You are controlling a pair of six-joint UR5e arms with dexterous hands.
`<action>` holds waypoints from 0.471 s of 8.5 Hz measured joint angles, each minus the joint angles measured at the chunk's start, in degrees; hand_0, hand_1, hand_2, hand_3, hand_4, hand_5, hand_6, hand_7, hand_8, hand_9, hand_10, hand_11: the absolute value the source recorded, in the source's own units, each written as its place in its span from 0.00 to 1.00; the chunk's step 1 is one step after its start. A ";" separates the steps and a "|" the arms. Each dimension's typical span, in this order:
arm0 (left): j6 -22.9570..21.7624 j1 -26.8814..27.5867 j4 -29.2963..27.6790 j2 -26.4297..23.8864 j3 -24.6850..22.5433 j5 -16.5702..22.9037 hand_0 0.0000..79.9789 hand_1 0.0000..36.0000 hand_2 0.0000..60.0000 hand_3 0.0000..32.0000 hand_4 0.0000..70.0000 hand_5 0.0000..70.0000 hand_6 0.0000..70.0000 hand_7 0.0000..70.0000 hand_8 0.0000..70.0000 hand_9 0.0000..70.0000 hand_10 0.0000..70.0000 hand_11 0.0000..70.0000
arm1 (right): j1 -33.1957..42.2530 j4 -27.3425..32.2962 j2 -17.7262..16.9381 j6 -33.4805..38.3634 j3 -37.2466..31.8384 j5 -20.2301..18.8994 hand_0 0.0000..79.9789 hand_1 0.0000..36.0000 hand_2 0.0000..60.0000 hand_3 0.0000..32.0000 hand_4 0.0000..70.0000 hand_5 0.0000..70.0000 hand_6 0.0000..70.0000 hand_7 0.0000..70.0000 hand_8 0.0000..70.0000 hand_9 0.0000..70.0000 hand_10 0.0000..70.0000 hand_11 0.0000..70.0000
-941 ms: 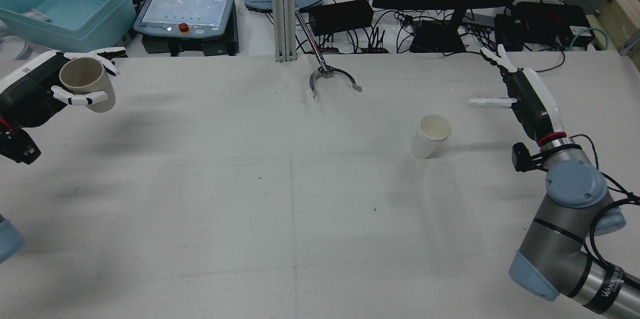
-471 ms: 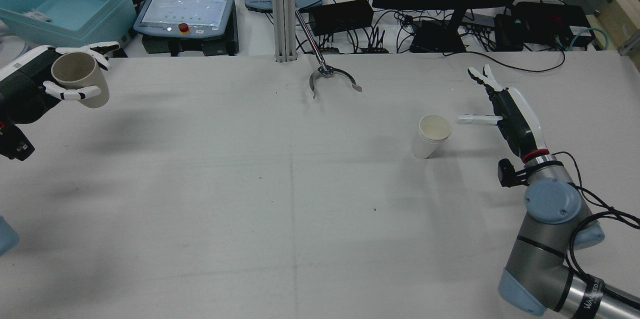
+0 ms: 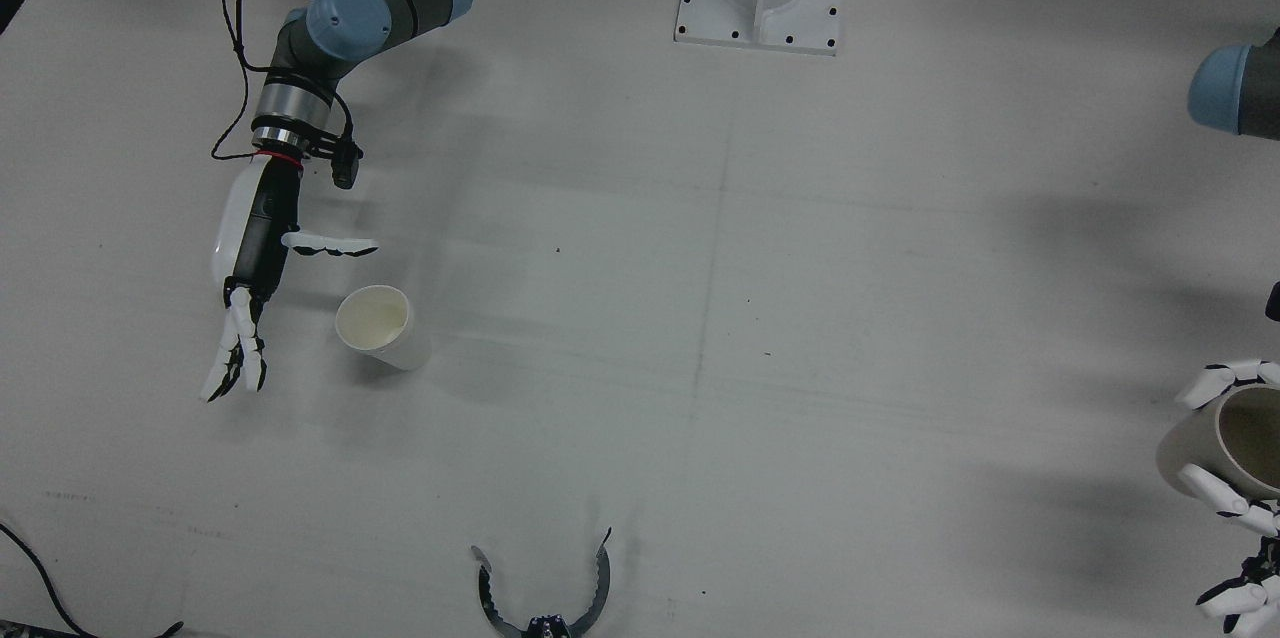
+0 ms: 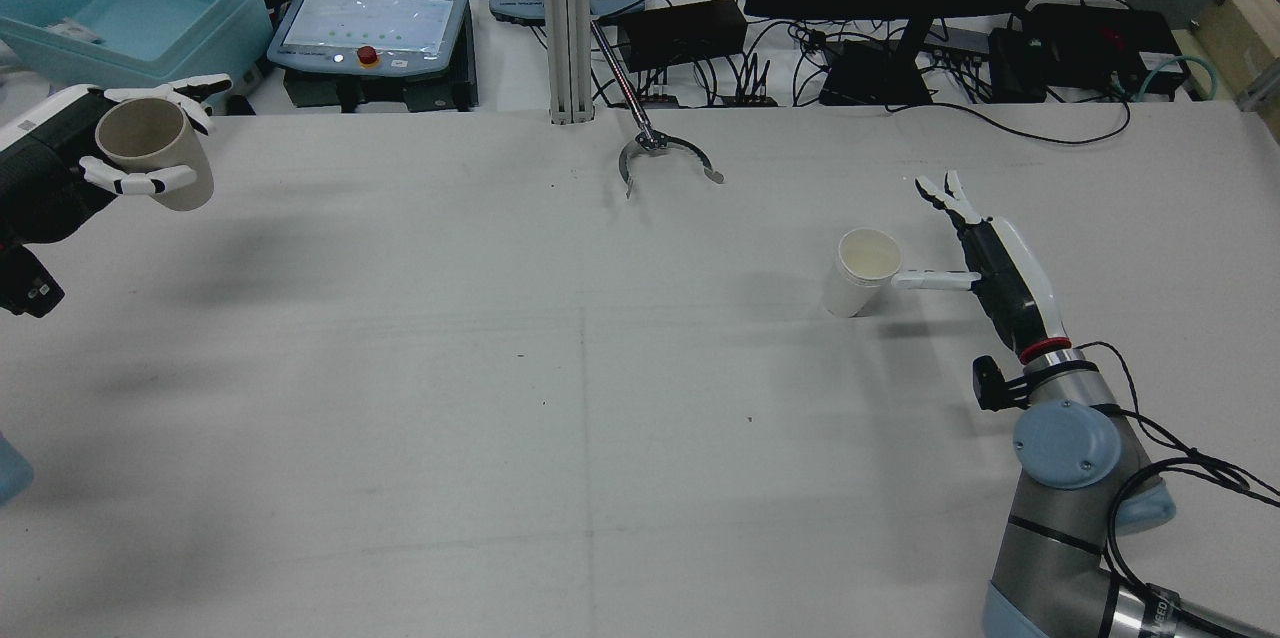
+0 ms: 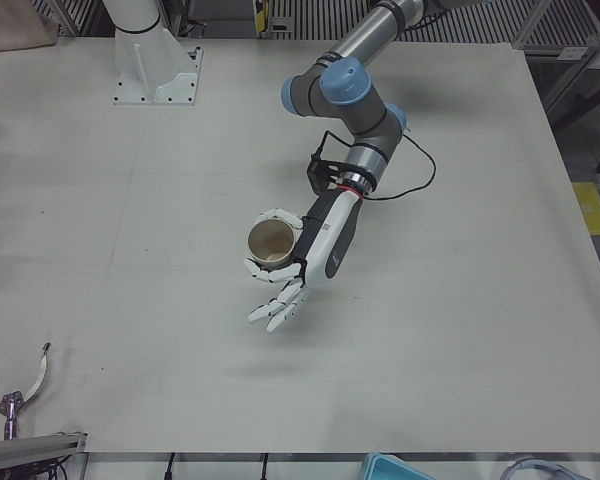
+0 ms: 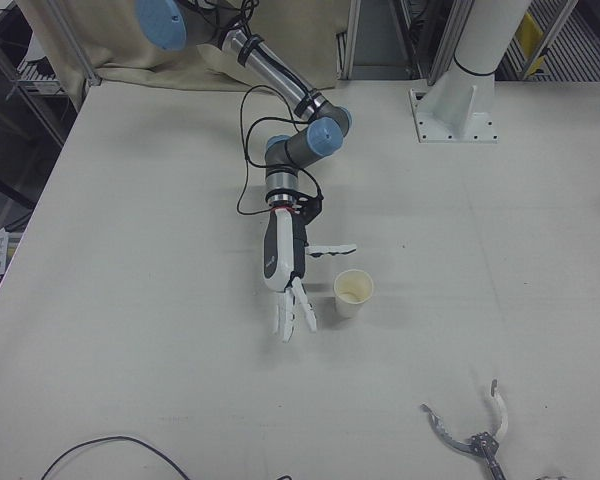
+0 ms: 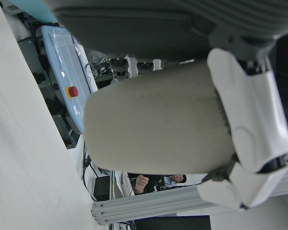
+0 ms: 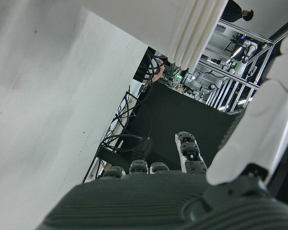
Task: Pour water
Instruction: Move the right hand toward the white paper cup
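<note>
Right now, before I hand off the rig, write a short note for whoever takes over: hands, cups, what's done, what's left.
Left hand: shut on the tan cup, held in the air at the table's left edge in the rear view, mouth tipped toward that camera.
Right hand: open, beside the white cup, one finger just short of its rim, the rest stretched past it; no grasp yet.
White cup: upright on the table, on the right half in the rear view.
Done: tan cup picked up.
Left: likely grasp or steady the white cup, bring the two cups together, then pour. The cups are far apart.

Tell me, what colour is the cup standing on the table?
White; the cup shows best in the right-front view.
</note>
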 measured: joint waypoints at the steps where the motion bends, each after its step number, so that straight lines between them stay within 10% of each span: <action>1: -0.03 -0.07 -0.11 0.04 -0.03 0.00 0.50 0.36 0.83 0.00 0.77 0.54 0.25 0.21 0.10 0.13 0.09 0.13 | -0.68 0.03 0.16 0.16 -0.39 0.60 0.56 0.25 0.02 0.00 0.05 0.00 0.00 0.00 0.04 0.04 0.02 0.04; 4: -0.06 -0.76 -0.73 0.23 -0.02 0.00 0.50 0.36 0.81 0.00 0.77 0.54 0.25 0.21 0.10 0.13 0.09 0.13 | -1.77 0.00 2.08 0.13 -3.18 1.52 0.57 0.27 0.03 0.00 0.06 0.00 0.01 0.00 0.04 0.04 0.02 0.05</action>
